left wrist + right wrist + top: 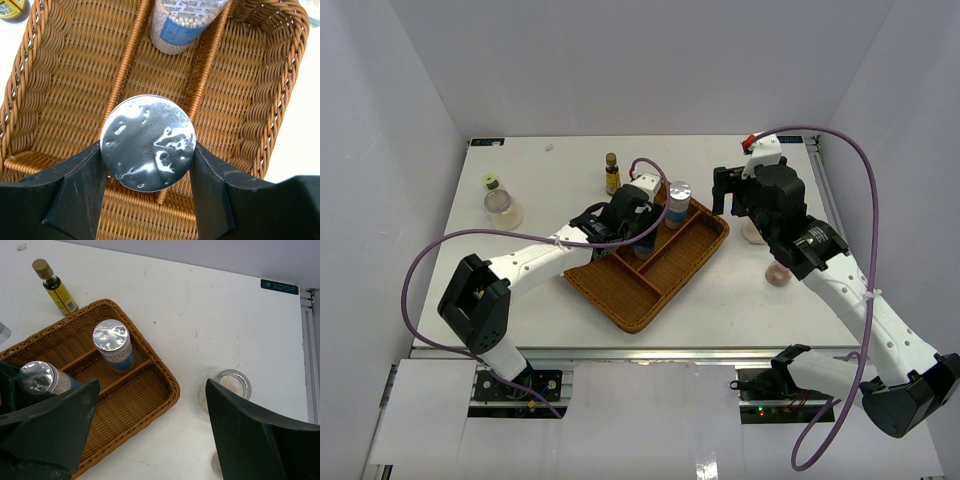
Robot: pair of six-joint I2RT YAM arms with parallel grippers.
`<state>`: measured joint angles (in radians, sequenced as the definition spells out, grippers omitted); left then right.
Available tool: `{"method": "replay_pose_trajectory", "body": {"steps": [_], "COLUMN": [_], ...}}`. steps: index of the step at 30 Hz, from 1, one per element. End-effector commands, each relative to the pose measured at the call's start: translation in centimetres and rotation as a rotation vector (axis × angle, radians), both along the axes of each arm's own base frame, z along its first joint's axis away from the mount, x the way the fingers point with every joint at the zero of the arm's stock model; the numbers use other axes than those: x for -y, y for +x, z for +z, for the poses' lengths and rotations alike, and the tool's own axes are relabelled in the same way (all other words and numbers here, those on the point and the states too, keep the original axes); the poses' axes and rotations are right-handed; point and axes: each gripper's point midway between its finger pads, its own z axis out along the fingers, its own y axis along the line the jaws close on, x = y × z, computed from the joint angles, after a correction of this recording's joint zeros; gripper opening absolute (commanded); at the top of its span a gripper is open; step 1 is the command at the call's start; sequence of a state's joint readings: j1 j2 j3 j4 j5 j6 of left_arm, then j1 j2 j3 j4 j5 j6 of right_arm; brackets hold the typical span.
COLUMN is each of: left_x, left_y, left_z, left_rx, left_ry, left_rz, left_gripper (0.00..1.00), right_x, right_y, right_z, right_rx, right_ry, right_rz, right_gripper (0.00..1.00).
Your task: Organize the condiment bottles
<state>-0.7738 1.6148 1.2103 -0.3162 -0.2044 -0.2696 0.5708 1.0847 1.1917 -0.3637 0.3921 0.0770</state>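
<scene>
The left gripper (148,155) is clamped on a silver-capped cylinder (147,142), a finger pressed to each side. The cylinder stands upright, long axis vertical and cap up, inside the woven tray (30,75) over a divider. A second cylinder (114,345) stands upright farther along. The right gripper (152,390) hangs wide open with nothing in it, near a glass jar (231,385).

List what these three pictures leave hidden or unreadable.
- Left wrist view: the silver-capped bottle shows only its cap; its label is hidden beneath.
- Left wrist view: the amber bottle is cut off by the corner.
- Top view: the glass jar sits mostly behind the right arm.
</scene>
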Motion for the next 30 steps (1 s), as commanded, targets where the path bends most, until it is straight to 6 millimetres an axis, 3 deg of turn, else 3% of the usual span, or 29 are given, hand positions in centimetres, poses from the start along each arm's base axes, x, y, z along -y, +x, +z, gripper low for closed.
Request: {"method": "replay_pose_trajectory", "body": {"steps": [1, 4, 6, 8, 12, 18, 20, 24, 30], "left_x": [1.3, 1.1, 0.8, 0.3, 0.0, 0.1, -0.1, -1.1, -3.4], "left_y": [1.0, 1.1, 1.2, 1.4, 1.5, 0.9, 0.7, 0.2, -1.5], "left_z": [2.4, 2.5, 2.7, 3.2, 4.9, 7.7, 9.1, 12.2, 15.2], "left_rx": [0.055, 0.052, 0.053, 0.063, 0.069, 0.048, 0.060, 0.076, 0.094], "left_ry": [-0.068, -0.065, -0.059, -0.044, -0.044, -0.074, -0.089, -0.128, -0.132], "left_rz": [0.003, 0.020, 0.036, 0.063, 0.079, 0.081, 0.088, 0.127, 0.156], "left_gripper": [0.55, 0.71, 0.91, 0.98, 0.98, 0.98, 0.98, 0.98, 0.98], "right_x": [0.9, 1.1, 1.2, 1.3, 2.2, 4.6, 6.5, 9.5, 11.2], "right_y": [-0.1, -0.1, 0.0, 0.0, 0.1, 1.2, 1.9, 3.0, 4.3], "right_z": [1.1, 0.9, 0.9, 0.8, -0.7, -5.4, -7.2, -10.0, -13.0], "right_rx": [0.045, 0.041, 0.040, 0.037, 0.000, -0.130, -0.178, -0.247, -0.340], "right_ry": [0.012, 0.010, 0.011, 0.010, -0.003, -0.016, -0.011, 0.001, -0.041], "right_rz": [-0.032, -0.038, -0.042, -0.046, -0.094, -0.193, -0.250, -0.337, -0.373], "right_gripper": [0.93, 0.92, 0.92, 0.92, 0.92, 0.92, 0.92, 0.92, 0.91]}}
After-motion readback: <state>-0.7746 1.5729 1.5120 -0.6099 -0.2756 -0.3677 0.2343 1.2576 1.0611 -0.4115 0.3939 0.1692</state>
